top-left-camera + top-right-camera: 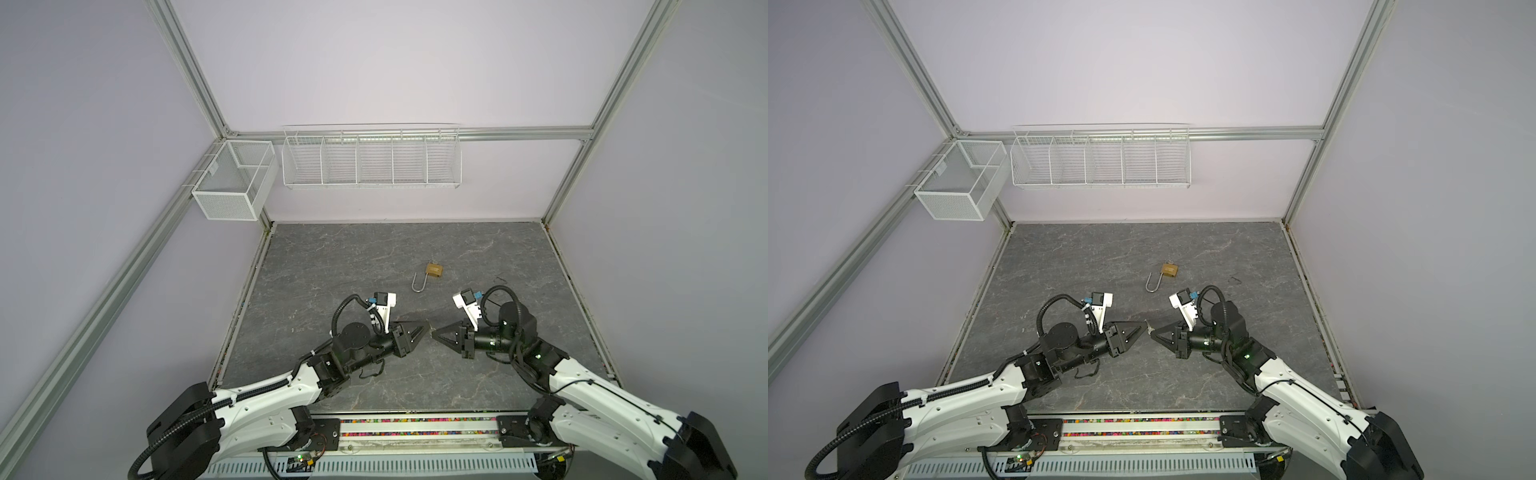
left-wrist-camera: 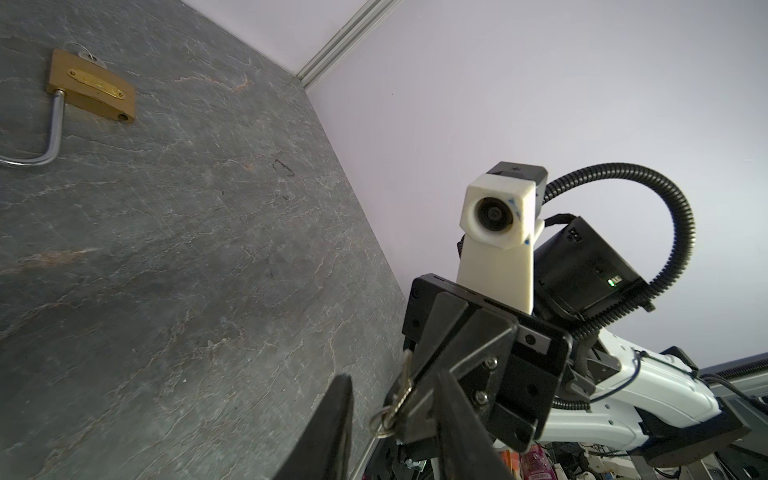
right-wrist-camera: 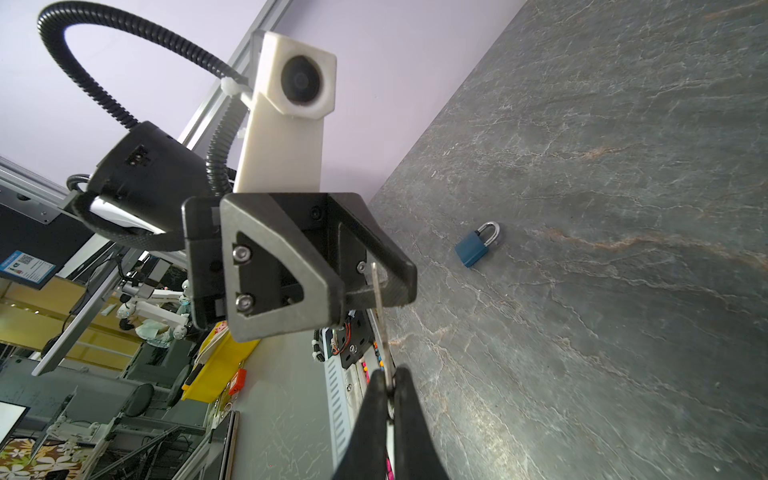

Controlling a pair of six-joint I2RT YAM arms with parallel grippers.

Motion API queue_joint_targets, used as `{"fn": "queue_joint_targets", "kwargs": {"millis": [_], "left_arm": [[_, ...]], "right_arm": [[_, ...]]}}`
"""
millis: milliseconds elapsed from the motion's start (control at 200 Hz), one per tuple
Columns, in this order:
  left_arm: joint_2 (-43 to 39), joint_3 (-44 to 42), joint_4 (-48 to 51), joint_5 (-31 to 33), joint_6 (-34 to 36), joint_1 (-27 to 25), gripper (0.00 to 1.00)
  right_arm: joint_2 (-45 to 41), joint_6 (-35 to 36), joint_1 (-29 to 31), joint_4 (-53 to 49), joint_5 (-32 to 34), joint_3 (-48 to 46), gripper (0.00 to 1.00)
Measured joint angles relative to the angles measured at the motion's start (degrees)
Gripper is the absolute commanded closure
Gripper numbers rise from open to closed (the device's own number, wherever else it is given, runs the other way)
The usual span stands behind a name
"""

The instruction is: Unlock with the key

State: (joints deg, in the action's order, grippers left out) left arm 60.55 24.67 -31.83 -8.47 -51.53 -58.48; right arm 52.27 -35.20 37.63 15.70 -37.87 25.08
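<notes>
A brass padlock [image 1: 434, 270] [image 2: 91, 89] lies mid-table with its long shackle [image 1: 417, 285] swung open and a key with a ring [image 2: 88, 55] in its far end. A small blue padlock [image 3: 478, 245], shackle closed, lies on the table in the right wrist view. My right gripper [image 3: 390, 372] [image 1: 435, 333] is shut on a second key [image 3: 383, 328] [image 2: 401, 388] with a ring [image 2: 382, 424]. Its blade reaches in between the fingers of my left gripper [image 2: 392, 376] [image 1: 426, 325], which is open around it, tip to tip with the right gripper.
Two white wire baskets hang on the walls: a mesh box [image 1: 235, 185] at the back left and a long divided rack [image 1: 372, 160] on the back wall. A small dark mark [image 1: 502, 279] lies on the table right of the brass padlock.
</notes>
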Motion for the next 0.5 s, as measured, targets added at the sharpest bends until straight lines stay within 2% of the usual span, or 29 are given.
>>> {"fn": "queue_joint_targets", "kwargs": {"millis": [315,500], "left_arm": [[1.8,1.8,-0.6,-0.7,1.1,0.0,0.72],[1.8,1.8,-0.7,-1.1,1.1,0.3,0.89]], "right_arm": [[0.9,-0.5,0.0,0.0,-0.8,1.0,0.94],[1.0,-0.6,0.0,0.0,-0.8,1.2,0.94]]}}
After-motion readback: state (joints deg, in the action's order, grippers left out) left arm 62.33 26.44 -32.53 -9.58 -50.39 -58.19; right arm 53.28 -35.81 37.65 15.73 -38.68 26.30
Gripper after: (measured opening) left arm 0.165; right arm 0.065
